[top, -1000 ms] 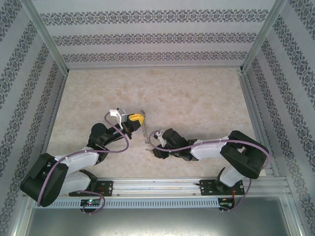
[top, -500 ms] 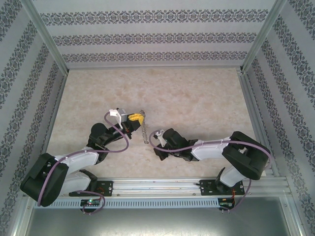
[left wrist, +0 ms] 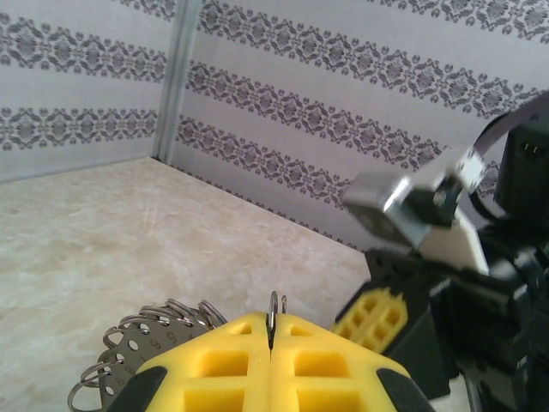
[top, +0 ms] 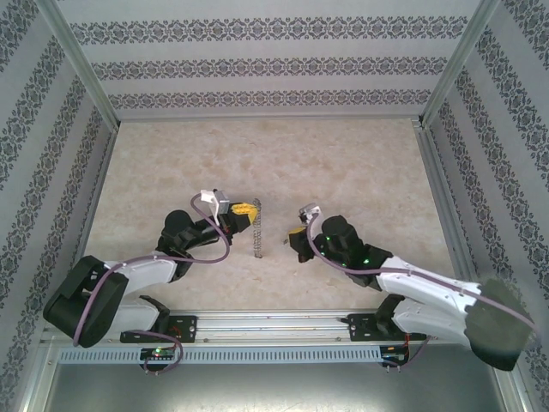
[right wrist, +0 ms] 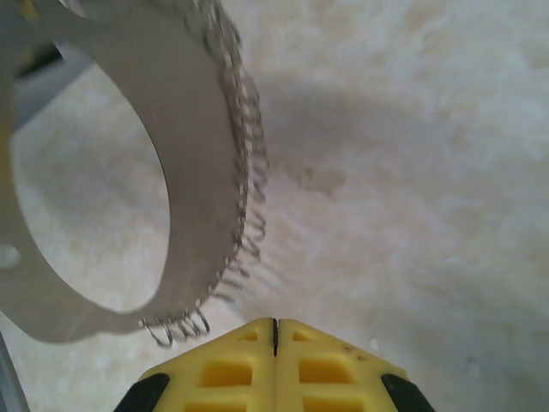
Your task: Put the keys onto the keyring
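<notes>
The left gripper (top: 244,209) is closed tight, its 2 yellow fingertips pinching the keyring (top: 259,230) at its rim; in the left wrist view a thin wire loop pokes up between them. The keyring is upright on edge over the table (top: 343,163), between the 2 arms. The right gripper (top: 297,233) sits near it, pads pressed together with a small thin metal piece between them, the ring's fringe of small wire loops (right wrist: 244,215) just in front
</notes>
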